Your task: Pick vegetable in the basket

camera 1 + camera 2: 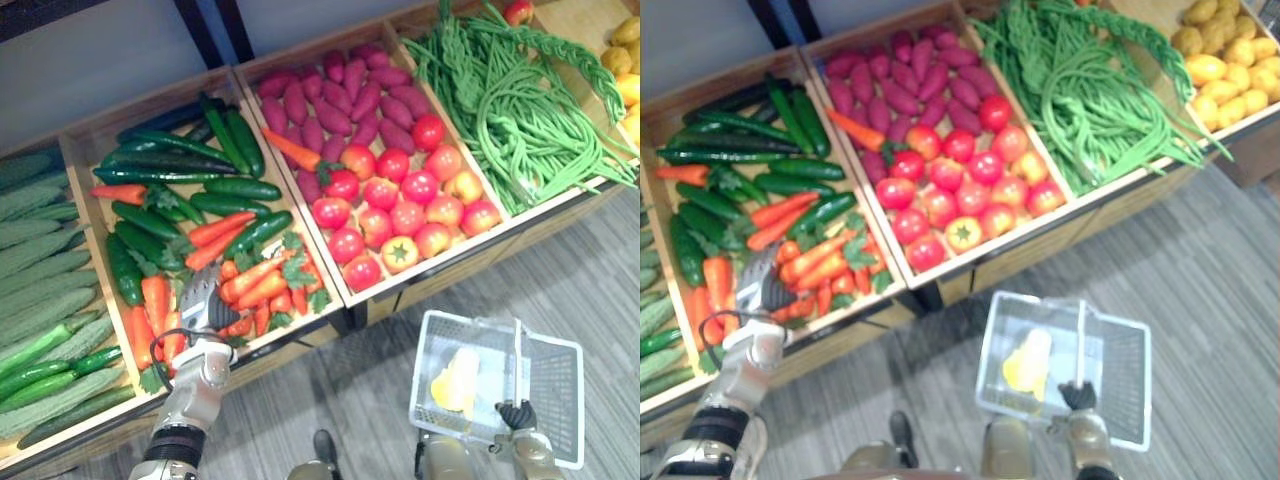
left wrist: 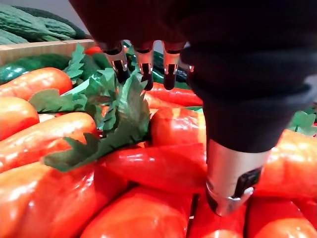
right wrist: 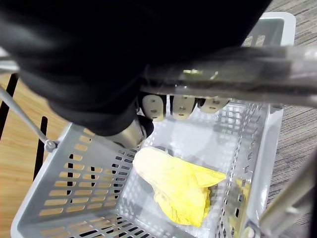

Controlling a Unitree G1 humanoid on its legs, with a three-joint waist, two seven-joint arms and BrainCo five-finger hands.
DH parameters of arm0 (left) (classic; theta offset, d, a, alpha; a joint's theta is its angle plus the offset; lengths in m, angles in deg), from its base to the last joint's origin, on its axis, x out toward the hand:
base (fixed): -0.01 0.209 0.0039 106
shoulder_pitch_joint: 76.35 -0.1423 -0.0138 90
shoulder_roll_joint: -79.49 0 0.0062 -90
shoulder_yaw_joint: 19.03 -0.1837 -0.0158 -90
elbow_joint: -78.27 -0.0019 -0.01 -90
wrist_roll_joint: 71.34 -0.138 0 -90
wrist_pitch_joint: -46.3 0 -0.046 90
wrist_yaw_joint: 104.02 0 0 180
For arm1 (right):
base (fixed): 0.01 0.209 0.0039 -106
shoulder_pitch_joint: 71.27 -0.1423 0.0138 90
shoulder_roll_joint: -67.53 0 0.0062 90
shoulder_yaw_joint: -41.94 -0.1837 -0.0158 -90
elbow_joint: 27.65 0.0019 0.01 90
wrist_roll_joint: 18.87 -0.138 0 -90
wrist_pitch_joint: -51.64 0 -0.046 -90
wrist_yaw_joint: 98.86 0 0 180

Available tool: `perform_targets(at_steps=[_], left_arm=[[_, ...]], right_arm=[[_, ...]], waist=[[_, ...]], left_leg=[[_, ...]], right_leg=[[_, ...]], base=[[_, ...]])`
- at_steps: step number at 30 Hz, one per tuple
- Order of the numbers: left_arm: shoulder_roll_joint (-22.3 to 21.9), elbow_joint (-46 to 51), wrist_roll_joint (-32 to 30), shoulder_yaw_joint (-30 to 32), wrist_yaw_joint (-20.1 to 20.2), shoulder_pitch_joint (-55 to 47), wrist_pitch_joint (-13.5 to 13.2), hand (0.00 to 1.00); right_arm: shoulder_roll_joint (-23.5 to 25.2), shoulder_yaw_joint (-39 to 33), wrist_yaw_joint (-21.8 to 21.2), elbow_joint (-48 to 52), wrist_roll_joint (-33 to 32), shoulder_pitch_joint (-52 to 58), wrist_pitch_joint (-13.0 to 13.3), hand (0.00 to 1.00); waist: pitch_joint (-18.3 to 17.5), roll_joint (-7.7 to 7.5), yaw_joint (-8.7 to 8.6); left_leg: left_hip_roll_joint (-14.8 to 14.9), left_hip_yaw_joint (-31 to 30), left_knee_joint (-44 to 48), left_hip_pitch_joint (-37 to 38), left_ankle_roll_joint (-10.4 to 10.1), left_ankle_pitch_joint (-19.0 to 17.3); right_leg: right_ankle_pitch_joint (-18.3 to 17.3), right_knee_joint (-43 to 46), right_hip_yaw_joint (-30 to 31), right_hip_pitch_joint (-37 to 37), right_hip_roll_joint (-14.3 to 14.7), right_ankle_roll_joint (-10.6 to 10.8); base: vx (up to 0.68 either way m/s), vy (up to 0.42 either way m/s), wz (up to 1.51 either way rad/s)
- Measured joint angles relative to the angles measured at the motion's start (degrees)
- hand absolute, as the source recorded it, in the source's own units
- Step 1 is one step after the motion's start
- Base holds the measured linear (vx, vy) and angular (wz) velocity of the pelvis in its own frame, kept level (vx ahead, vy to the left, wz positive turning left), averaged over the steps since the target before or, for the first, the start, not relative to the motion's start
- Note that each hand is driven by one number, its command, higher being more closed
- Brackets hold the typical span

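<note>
2 hands: our left hand (image 1: 205,300), fingers straight, touches orange carrots (image 1: 262,285) by the front edge of the wooden crate (image 1: 290,345); our right hand (image 1: 517,414) clamps the handle (image 1: 517,355) of the white slotted basket (image 1: 558,400).

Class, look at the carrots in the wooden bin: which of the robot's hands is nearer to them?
Left. The left hand, open, is right over the carrots. The right hand is far off to the side, curled round the basket handle.
</note>
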Motion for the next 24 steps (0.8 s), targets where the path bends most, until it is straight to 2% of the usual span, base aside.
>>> perform_targets(at_steps=[8,15,16,18,21,22,24], left_arm=[[1.8,-4.46,-0.84,-1.73,-0.32,1.8,0.21,0.0],[1.8,-6.83,-1.45,-4.69,-2.37,3.08,0.43,0.0],[1.85,-7.08,-1.77,-5.08,-2.37,3.24,0.42,1.0],[2.5,-8.61,-1.92,-6.16,-2.43,4.31,0.19,1.0],[6.51,-11.05,-2.93,-6.87,-2.3,6.14,-1.72,1.0],[8.2,-11.19,-2.96,-6.73,-1.78,6.68,-2.05,1.0],[8.69,-11.18,-2.59,-6.62,-1.75,6.69,-2.06,1.0]], right_arm=[[-0.19,0.9,0.13,0.07,0.0,-1.14,0.02,1.0],[-0.46,2.71,0.65,0.03,-0.02,-1.81,0.01,1.0],[-0.65,3.15,0.64,0.04,-0.01,-1.94,0.03,1.0],[-0.89,3.35,0.72,0.03,-0.02,-2.05,0.09,1.0],[-1.14,4.39,0.9,0.04,-0.01,-2.29,0.25,1.0],[-1.17,5.22,1.0,0.05,-0.02,-2.35,0.27,1.0],[-1.15,5.37,1.0,0.09,-0.04,-2.35,0.28,1.0]], waist=[[0.84,0.1,0.37],[1.54,0.14,0.53],[1.71,0.28,0.69],[1.78,0.38,0.82],[1.79,0.39,0.8],[1.79,0.39,0.33],[1.79,0.39,0.0]], left_leg=[[0.18,1.22,0.22,-0.77,0.0,0.0],[0.37,1.26,1.4,-0.86,-0.27,-0.43],[0.52,1.32,1.85,-0.89,-0.4,-0.79],[0.54,1.44,1.98,-0.91,-0.41,-0.82],[0.66,1.62,2.03,-1.32,-0.45,-0.84],[0.75,1.59,2.04,-1.37,-0.47,-0.85],[0.81,1.65,2.08,-1.29,-0.55,-0.9]], right_leg=[[-0.02,0.94,1.14,-1.77,0.28,-0.03],[-0.1,1.3,1.64,-1.79,0.33,-0.13],[-0.12,1.46,1.85,-1.81,0.45,-0.15],[-0.17,1.88,2.18,-2.16,0.5,-0.18],[-0.17,2.2,2.57,-2.88,0.66,-0.19],[-0.16,2.22,2.57,-2.94,0.73,-0.19],[-0.16,2.38,2.63,-2.94,0.77,-0.19]], base=[[0.0,-0.022,-0.07],[0.0,-0.011,-0.02],[-0.03,-0.033,-0.09],[-0.03,-0.026,-0.07],[-0.05,-0.036,-0.04],[-0.04,-0.038,0.0],[-0.01,-0.016,0.0]])
